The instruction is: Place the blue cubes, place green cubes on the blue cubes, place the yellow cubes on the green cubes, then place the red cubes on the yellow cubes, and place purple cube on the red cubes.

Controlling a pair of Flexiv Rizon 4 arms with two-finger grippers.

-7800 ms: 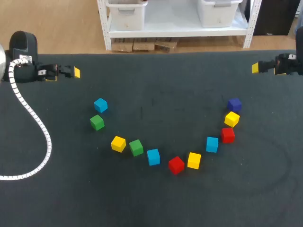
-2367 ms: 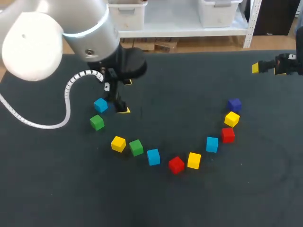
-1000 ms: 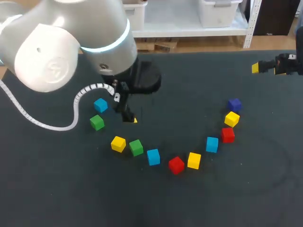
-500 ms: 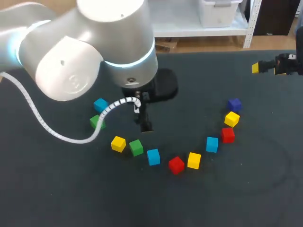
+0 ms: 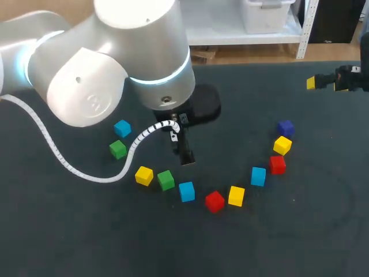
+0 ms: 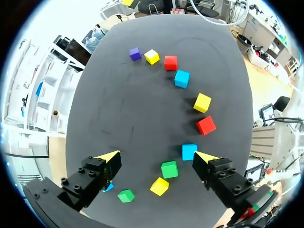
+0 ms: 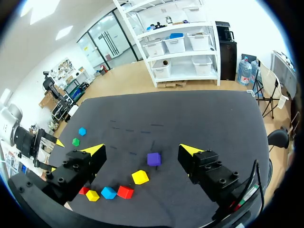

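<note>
Your left gripper spread wide, holding nothing, near the middle blue cube, green cube just beside that cube, red cube near its other side, purple cube well apart from it, your right gripper also wide and empty, far from it.

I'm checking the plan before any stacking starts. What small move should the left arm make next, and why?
Probably shift the left pincer sideways until the blue cube sits midway between its fingers, before lowering. The pincer is open and empty, blue cubes come first, and this one lies right by one finger, with a green cube close beside it.
</note>
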